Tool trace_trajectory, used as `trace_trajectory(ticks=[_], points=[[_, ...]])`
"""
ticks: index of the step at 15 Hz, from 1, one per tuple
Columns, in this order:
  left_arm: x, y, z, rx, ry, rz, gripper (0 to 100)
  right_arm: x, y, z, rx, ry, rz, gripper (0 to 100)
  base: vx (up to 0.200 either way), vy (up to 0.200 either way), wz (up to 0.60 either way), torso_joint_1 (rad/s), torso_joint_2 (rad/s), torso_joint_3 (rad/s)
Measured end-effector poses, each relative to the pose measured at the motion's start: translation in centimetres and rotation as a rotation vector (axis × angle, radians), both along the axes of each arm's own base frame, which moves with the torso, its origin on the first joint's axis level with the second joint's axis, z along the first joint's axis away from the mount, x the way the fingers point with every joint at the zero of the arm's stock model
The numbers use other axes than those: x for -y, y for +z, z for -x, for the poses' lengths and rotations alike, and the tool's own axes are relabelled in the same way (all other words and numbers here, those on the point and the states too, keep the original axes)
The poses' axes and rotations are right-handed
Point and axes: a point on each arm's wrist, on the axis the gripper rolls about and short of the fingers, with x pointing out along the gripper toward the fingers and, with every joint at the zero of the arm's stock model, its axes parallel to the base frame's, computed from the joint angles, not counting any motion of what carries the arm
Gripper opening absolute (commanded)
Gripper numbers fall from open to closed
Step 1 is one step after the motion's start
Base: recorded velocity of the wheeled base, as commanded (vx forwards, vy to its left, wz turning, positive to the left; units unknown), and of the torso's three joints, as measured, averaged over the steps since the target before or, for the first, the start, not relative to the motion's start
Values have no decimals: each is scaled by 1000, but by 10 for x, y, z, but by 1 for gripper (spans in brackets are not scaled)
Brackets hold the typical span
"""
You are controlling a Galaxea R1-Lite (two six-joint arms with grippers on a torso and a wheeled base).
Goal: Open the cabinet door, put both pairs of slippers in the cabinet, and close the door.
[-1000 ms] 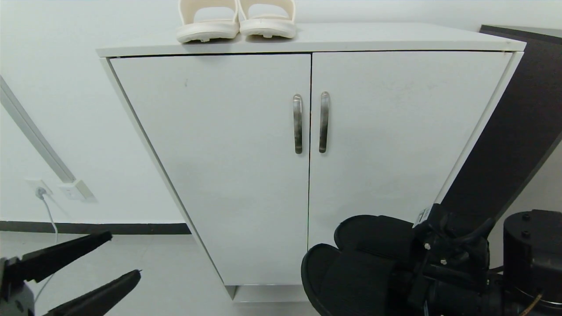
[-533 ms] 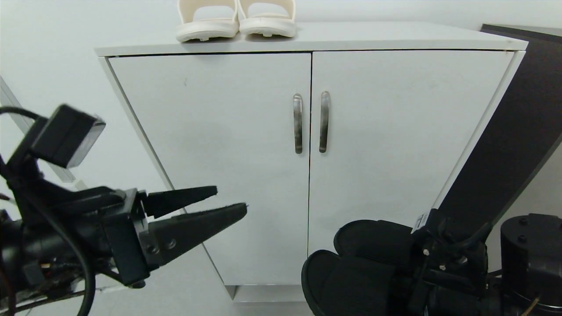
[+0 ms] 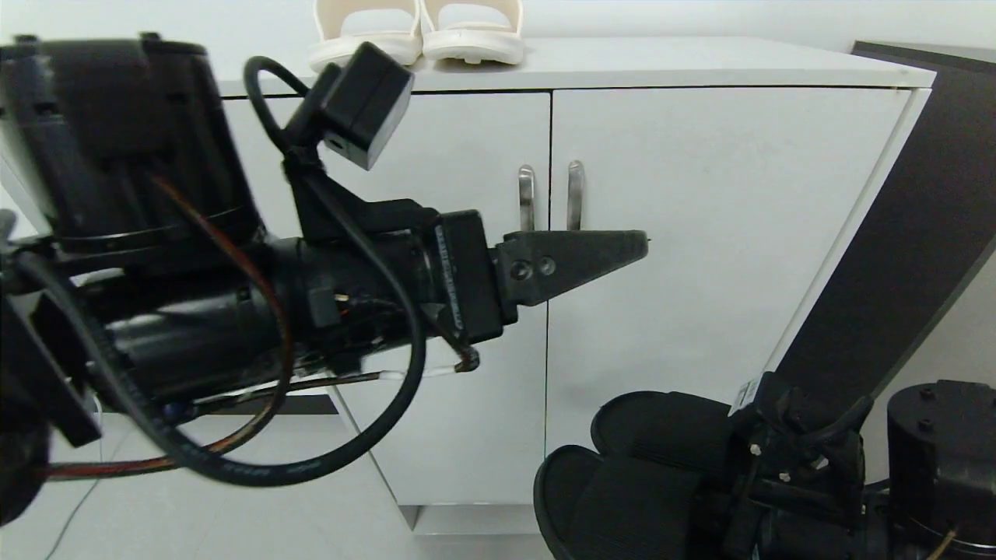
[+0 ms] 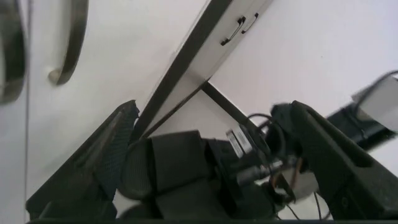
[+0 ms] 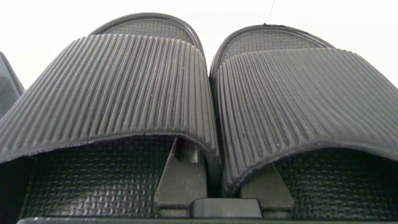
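My left claw (image 3: 634, 243) before door handles (image 3: 527, 194), released per wrist view, my right claw (image 5: 224, 183) grasping black slippers (image 5: 124, 87) per both views

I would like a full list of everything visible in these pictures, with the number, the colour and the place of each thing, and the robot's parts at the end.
cabinet: one, white, before the wall, both doors shut
door handles: two, silver metal, upright, side by side where the doors meet
pale slippers: one pair, cream, on top of the cabinet, above the left door
black slippers: one pair, black, low before the right door, held
panel: one, dark, beside the cabinet's right side
left pincer: one, black, raised before the door handles, open
right pincer: one, black, shut on the black slippers, one finger inside each
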Motion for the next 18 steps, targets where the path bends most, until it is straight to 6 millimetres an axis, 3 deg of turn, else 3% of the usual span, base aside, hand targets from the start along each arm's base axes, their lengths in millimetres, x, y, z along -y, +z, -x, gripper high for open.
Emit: trace_trajectory(ticks=[4,8,18], points=[[25,0,-25,-2,5,-2,100,0,-2,0,-4,0,5,0,0,0,0,0,0,0],[25,3,-43,10,93,4,100,-1,-3,-1,-8,0,10,0,0,0,0,0,0,0],[33,3,-64,54,237,-15,100,-2,-4,-1,-10,0,13,0,0,0,0,0,0,0]])
